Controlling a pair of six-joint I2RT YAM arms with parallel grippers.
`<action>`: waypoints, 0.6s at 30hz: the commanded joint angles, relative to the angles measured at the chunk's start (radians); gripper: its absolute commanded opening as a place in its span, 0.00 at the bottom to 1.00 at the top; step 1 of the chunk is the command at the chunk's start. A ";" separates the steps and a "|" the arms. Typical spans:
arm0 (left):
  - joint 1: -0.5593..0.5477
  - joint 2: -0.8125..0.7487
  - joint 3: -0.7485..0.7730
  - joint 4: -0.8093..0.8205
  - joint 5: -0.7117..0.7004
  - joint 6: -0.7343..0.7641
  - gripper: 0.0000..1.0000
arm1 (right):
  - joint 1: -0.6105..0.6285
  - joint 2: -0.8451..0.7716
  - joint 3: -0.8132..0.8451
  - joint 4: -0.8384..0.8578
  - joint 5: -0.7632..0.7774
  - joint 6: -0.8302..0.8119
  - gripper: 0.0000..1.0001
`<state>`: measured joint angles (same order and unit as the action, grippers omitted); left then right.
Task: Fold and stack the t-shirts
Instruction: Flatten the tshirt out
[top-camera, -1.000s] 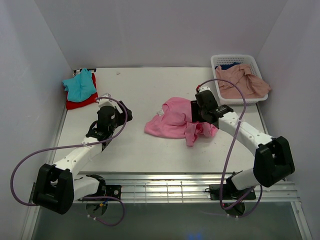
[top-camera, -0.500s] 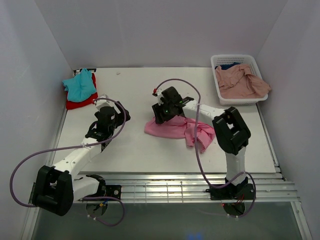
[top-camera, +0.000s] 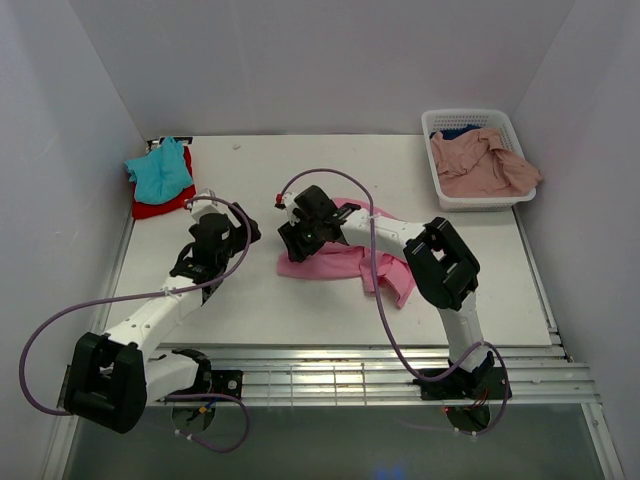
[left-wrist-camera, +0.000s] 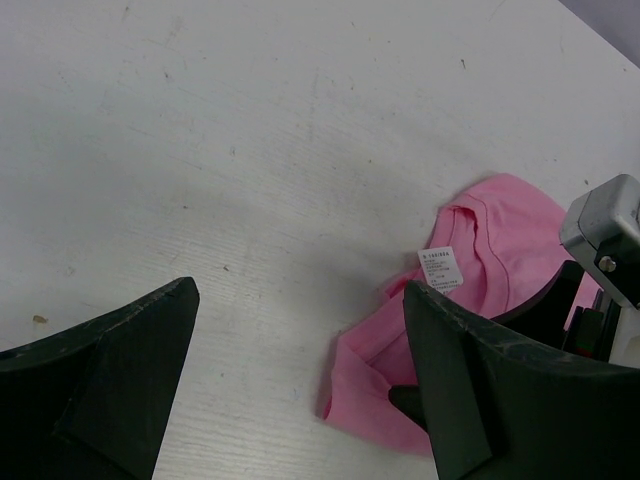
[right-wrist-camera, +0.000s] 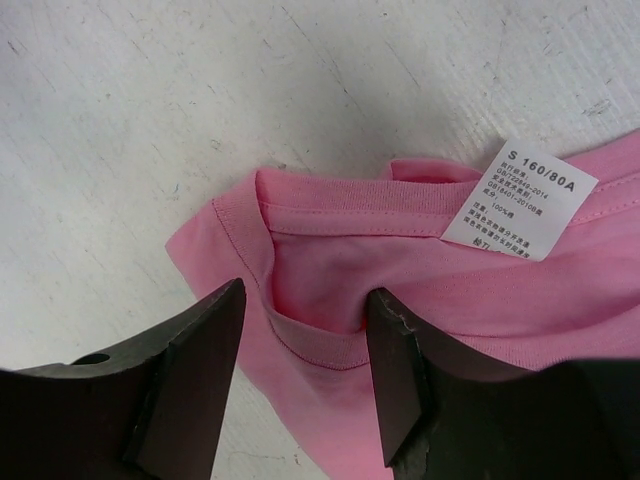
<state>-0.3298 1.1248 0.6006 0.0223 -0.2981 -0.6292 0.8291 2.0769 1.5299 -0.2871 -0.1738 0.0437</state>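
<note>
Right hand (right-wrist-camera: 305, 300) spread astride pink t-shirt (right-wrist-camera: 400, 270) collar, shirt partly hidden, left hand (left-wrist-camera: 300, 295) spread

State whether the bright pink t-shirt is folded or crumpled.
Crumpled: the pink t-shirt lies in an uneven heap, its collar and label exposed.

T-shirts: 5 total.
- 2 in basket (top-camera: 470, 114): 1 salmon-pink shirt (top-camera: 480, 168) on top, 1 dk blue shirt (top-camera: 460, 131) beneath, only sliver showing.
- 1 bright pink shirt (top-camera: 335, 258) on tabletop (top-camera: 270, 160), left of basket + nearer arm bases.
- 2 far left of basket, opp. corner: 1 teal shirt (top-camera: 160, 172) atop 1 red shirt (top-camera: 160, 208).

Basket: 1, white lattice.
Size label (right-wrist-camera: 518, 198): 1, white, at pink collar.
Arms: 2, left arm (top-camera: 150, 315), right arm (top-camera: 385, 232).
Claws: 2, left claw (left-wrist-camera: 300, 300), right claw (right-wrist-camera: 305, 292).
Purple cables (top-camera: 40, 340): 2, one per arm.
Tabletop: 1.
</note>
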 joint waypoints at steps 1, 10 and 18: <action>-0.003 -0.002 -0.009 0.010 0.019 -0.012 0.93 | 0.016 -0.035 0.041 0.006 0.017 -0.019 0.57; -0.003 -0.060 -0.045 0.016 -0.042 -0.018 0.93 | 0.102 -0.132 0.003 0.060 0.092 -0.039 0.57; -0.003 -0.048 -0.051 0.018 -0.030 -0.021 0.93 | 0.127 -0.091 0.016 0.040 0.108 -0.039 0.58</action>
<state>-0.3294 1.0939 0.5522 0.0296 -0.3218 -0.6445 0.9642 1.9701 1.5246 -0.2531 -0.0837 0.0170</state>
